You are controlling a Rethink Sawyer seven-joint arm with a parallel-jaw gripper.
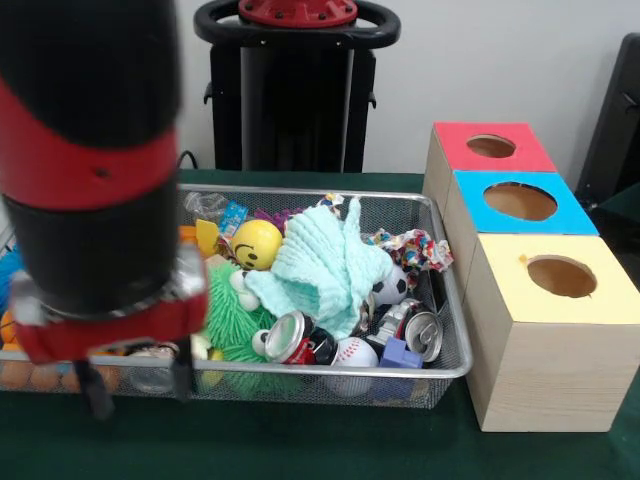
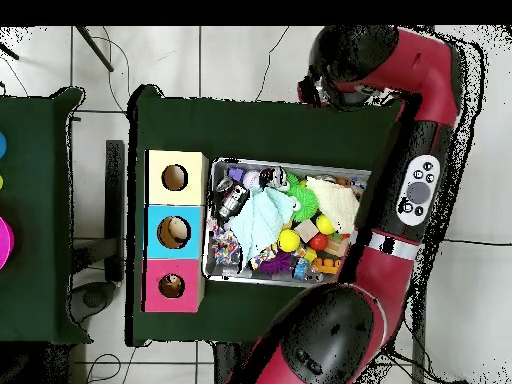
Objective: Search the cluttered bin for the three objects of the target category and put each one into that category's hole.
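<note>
A wire mesh bin [image 1: 440, 372] [image 2: 290, 163] holds a jumble of things. A mint green cloth [image 1: 325, 260] [image 2: 262, 220] lies over the middle. Beside it are a yellow smiley ball [image 1: 256, 243] [image 2: 289, 240], a green spiky toy [image 1: 235, 320], a crushed can [image 1: 290, 337], a second can [image 1: 425, 335], a baseball [image 1: 355, 352] and a small soccer ball [image 1: 398, 285]. My gripper [image 1: 137, 387] hangs open in front of the bin's near side in the front view, holding nothing. In the overhead view the arm [image 2: 420, 120] hides it.
Three wooden boxes stand in a row beside the bin, each with a round hole on top: red [image 1: 455, 140] [image 2: 155, 285], blue [image 1: 570, 215] [image 2: 155, 232] and yellow [image 1: 510, 290] [image 2: 190, 165]. A colourful wrapper [image 1: 420, 248] and a blue block [image 1: 400, 353] also lie in the bin.
</note>
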